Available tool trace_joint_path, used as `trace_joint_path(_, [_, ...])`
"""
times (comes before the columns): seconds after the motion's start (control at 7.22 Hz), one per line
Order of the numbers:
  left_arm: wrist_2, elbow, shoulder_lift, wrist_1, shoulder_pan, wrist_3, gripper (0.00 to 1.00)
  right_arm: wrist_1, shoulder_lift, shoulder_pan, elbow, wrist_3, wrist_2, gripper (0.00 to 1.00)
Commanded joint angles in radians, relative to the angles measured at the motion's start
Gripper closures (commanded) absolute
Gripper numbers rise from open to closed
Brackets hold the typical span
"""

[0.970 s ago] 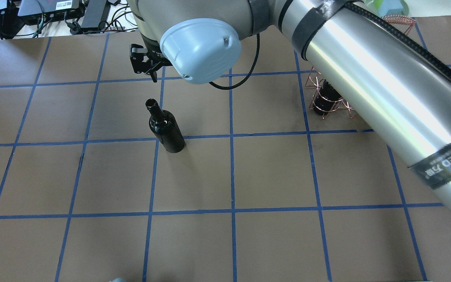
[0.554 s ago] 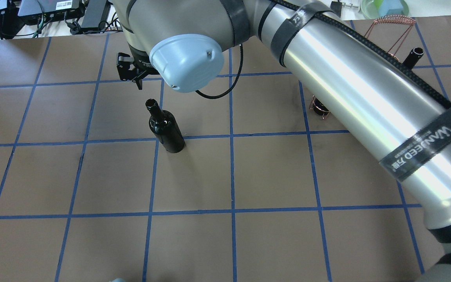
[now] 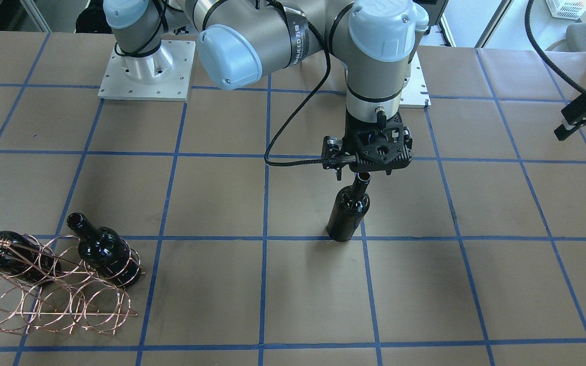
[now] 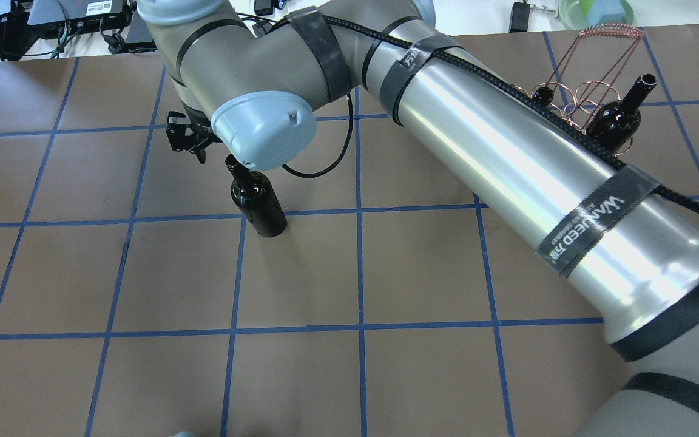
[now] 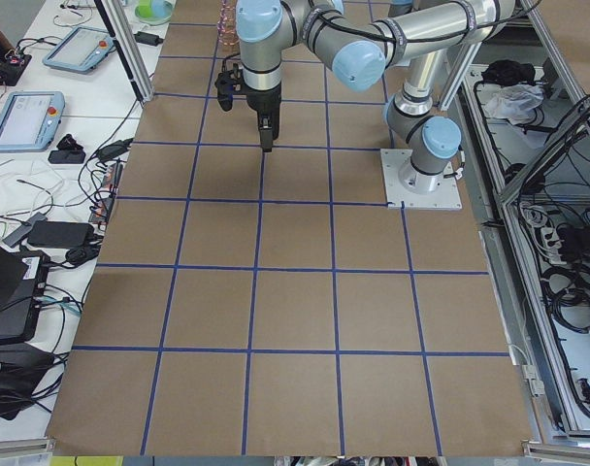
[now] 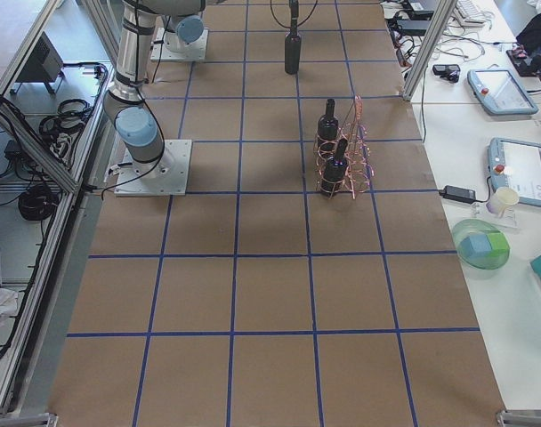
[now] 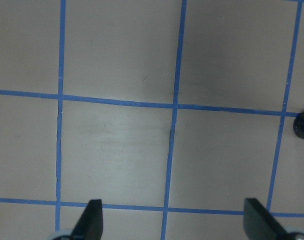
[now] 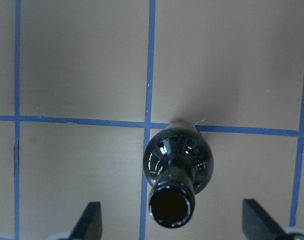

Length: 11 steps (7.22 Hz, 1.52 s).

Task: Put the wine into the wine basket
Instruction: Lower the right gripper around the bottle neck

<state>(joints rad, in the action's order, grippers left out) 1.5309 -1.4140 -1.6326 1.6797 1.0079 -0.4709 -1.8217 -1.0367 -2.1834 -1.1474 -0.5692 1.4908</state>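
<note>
A near-black wine bottle (image 3: 349, 213) stands upright alone on the brown table; it also shows in the overhead view (image 4: 258, 203) and in the right wrist view (image 8: 177, 165). My right gripper (image 3: 364, 173) is open just above its mouth, a fingertip (image 8: 94, 215) on either side, not touching. The copper wire wine basket (image 3: 54, 300) lies far off, also visible in the overhead view (image 4: 592, 91). It holds two similar bottles (image 3: 102, 251) (image 3: 8, 259). My left gripper (image 3: 585, 117) is open and empty, away from all of them.
The table (image 4: 361, 273) is brown paper with a blue tape grid. Both arm bases (image 3: 143, 71) stand at the robot's edge. The right arm's long link (image 4: 507, 158) crosses over the table. Tablets and cables lie on side benches (image 5: 43, 97).
My right arm has swung across the table, bringing the open gripper from beyond the lone bottle to right over its mouth. The basket, hidden by the arm before, now shows.
</note>
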Motion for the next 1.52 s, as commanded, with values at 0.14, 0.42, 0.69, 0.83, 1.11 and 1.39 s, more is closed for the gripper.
trace_joint_path(0.14, [0.0, -0.002, 0.0, 0.0, 0.0, 0.0, 0.0, -0.023, 0.021, -0.007, -0.006, -0.003, -0.007, 0.11])
trace_joint_path(0.42, [-0.002, -0.002, 0.0, 0.0, 0.0, 0.0, 0.0, -0.024, 0.026, -0.007, -0.005, 0.008, -0.01, 0.11])
trace_joint_path(0.69, [-0.002, -0.002, 0.002, 0.0, 0.0, 0.0, 0.0, -0.024, 0.029, -0.007, -0.005, 0.014, -0.01, 0.16])
trace_joint_path(0.83, [-0.002, -0.002, 0.002, 0.0, 0.0, 0.0, 0.0, -0.022, 0.029, -0.006, -0.006, 0.014, -0.01, 0.25])
trace_joint_path(1.11, [-0.003, -0.002, 0.002, 0.002, 0.0, 0.0, 0.0, -0.022, 0.029, -0.006, -0.006, 0.014, -0.012, 0.55])
trace_joint_path(1.39, [-0.003, -0.009, 0.004, 0.0, 0.0, 0.0, 0.0, -0.022, 0.029, -0.004, -0.006, 0.017, -0.012, 0.66])
